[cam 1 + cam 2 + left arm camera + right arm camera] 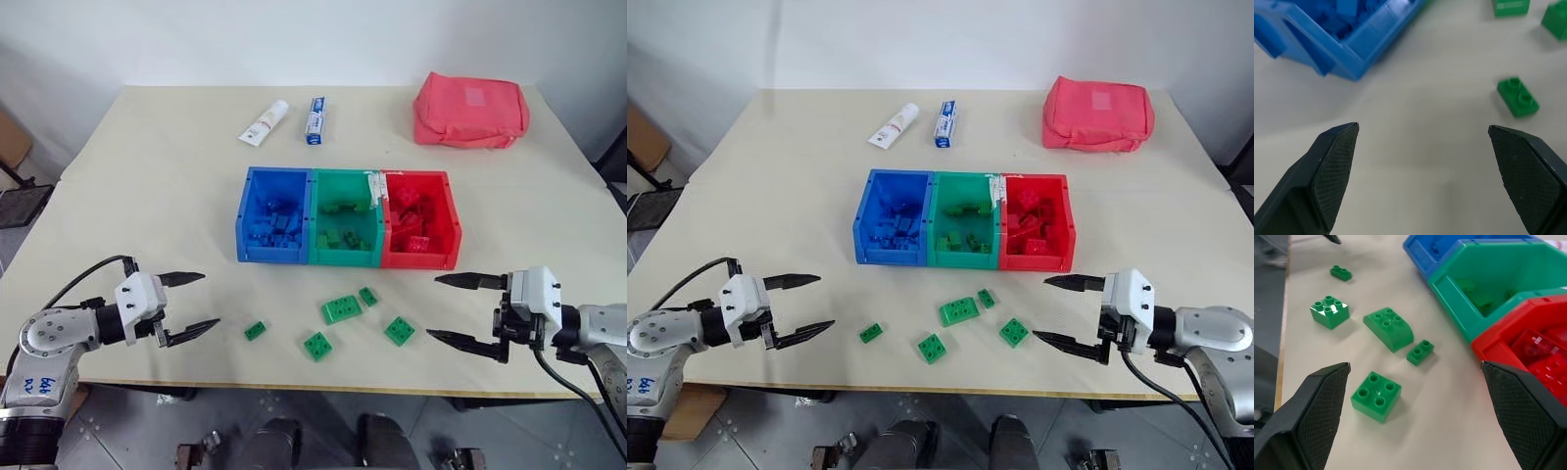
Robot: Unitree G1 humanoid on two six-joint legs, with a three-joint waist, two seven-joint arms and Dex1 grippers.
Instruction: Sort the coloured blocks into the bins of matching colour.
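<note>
Left tool [191,305] fingers wide apart, holding nothing; right tool [451,310] likewise, both pointing inward, near level.

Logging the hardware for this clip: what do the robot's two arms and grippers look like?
Both arms are silver-grey metal with a white block at the wrist. Each ends in a gripper, the left gripper and the right gripper, with two black, pointed fingers whose inner pads have a fine mesh texture. A black cable loops along each arm. The left arm carries blue handwritten marks.
</note>
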